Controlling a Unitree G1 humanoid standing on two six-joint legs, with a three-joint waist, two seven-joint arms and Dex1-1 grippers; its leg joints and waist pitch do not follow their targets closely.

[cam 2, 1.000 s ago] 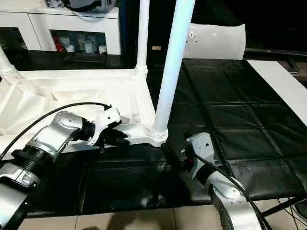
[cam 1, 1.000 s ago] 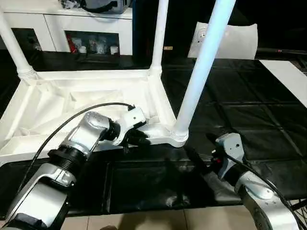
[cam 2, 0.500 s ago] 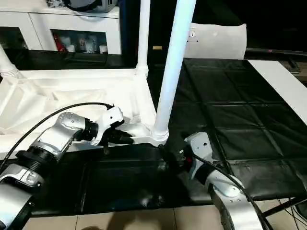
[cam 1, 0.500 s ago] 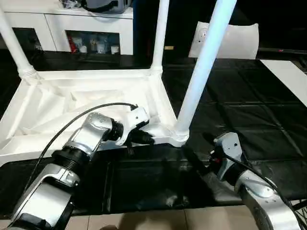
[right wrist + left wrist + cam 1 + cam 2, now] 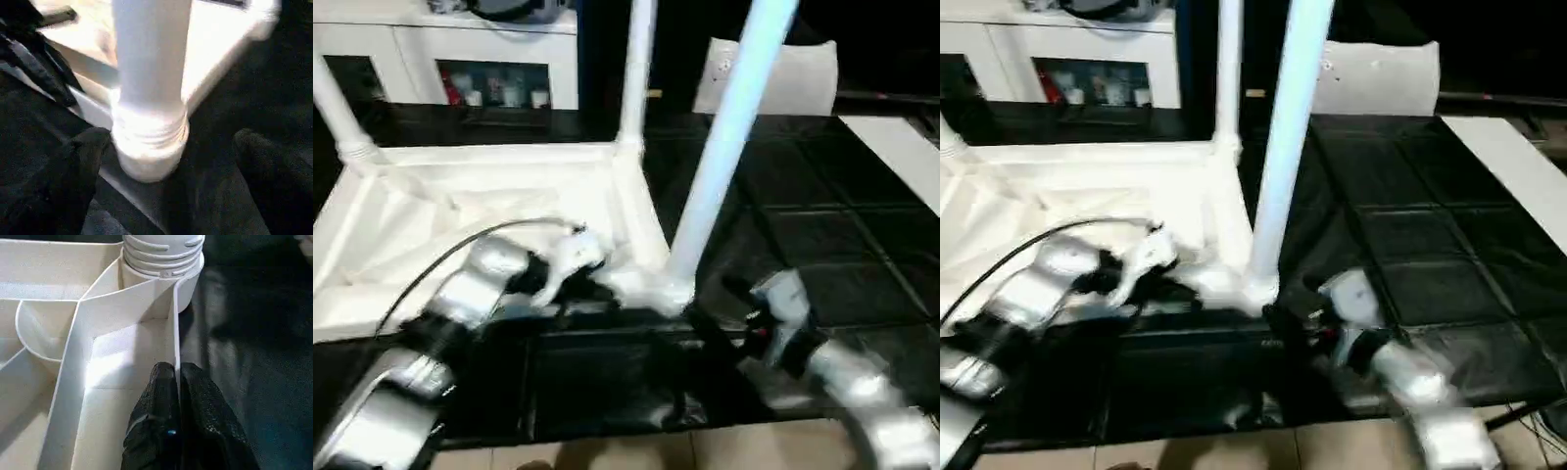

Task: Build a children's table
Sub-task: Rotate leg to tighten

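Tabletop: white plastic tabletop (image 5: 489, 196) lies upside down on the black mat (image 5: 822, 225), ribbed underside facing up, thin walls dividing it into shallow cells, round sockets at the corners
Legs: three white tapered round legs stand upright in corner sockets; the near leg (image 5: 724, 147) rises from the corner closest to both grippers, a second leg (image 5: 634, 69) from the corner beyond it, a third leg (image 5: 337, 108) from the far corner on the robot's left
Near socket: ringed collar (image 5: 149, 142) at the base of the near leg, seated in the round corner socket (image 5: 164, 257)
Left gripper: left gripper (image 5: 176, 382) has its two black fingers pressed together with the tabletop's thin edge wall (image 5: 172, 333) pinched between them, one finger inside the rim, one outside; the near socket sits just ahead of the fingertips along that wall
Right gripper: right gripper (image 5: 161, 147) has its jaws spread wide, one black finger (image 5: 73, 166) on each side of the near leg's collar, neither touching it
Writing: no readable brand or label
Containers: white cabinet (image 5: 460, 59) well beyond the tabletop, its dark compartments holding small items too blurred to tell
Other: white pillow-like slab (image 5: 773, 78) on the mat's far side, beyond the right jaws
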